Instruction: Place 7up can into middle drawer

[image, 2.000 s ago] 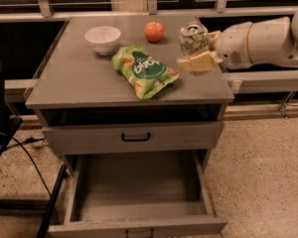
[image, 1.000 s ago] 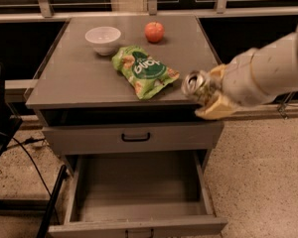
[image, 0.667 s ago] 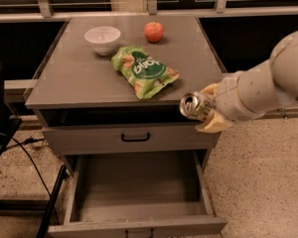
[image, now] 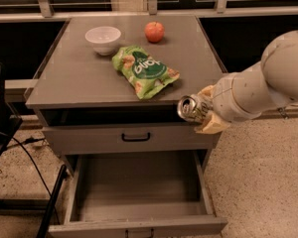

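Observation:
The 7up can (image: 189,108) is held on its side in my gripper (image: 204,114), its shiny top facing the camera. It hangs in the air just off the cabinet's front right corner, above the right part of the open middle drawer (image: 139,217). The drawer is pulled out below, a wide grey tray with a bare floor. My gripper is shut on the can; the pale arm (image: 258,88) reaches in from the right.
On the grey cabinet top (image: 74,78) lie a green crisp bag (image: 143,71), a white bowl (image: 103,37) and a red apple (image: 154,31). A closed drawer front with a black handle (image: 135,137) sits above the open drawer. Dark cables (image: 25,152) lie at left.
My gripper has carried the can from the cabinet top's right rear down and forward, off the front edge, and leftward over the open drawer's right part.

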Tool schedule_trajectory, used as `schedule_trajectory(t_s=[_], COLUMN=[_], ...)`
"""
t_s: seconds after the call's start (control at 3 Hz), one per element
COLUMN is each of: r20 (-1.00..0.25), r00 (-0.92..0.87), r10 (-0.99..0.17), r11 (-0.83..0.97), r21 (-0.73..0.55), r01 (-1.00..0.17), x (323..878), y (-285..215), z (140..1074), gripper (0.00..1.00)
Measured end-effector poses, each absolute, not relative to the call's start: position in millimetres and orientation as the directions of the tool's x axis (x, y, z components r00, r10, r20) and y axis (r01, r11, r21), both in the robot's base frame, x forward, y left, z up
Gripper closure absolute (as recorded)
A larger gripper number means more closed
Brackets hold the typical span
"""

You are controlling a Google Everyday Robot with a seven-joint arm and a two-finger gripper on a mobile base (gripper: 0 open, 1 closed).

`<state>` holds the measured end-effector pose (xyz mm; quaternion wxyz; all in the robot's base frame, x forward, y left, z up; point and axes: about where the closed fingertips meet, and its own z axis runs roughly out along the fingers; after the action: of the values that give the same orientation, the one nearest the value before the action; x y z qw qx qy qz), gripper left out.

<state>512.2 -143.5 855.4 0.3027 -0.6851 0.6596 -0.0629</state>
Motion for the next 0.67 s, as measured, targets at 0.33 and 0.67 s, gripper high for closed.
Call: schedule_trajectory(t_s=[0.33,0.67], r20=[-0.248,-0.191], r00=[0.117,0.095], r10=[-0.962,-0.977], r11=[0.009,-0.011], r21=[-0.452,-0.399], r01=[-0.892,-0.917], x=[507,499], y=[-134,-131], z=[826,787], gripper=[1.00,1.00])
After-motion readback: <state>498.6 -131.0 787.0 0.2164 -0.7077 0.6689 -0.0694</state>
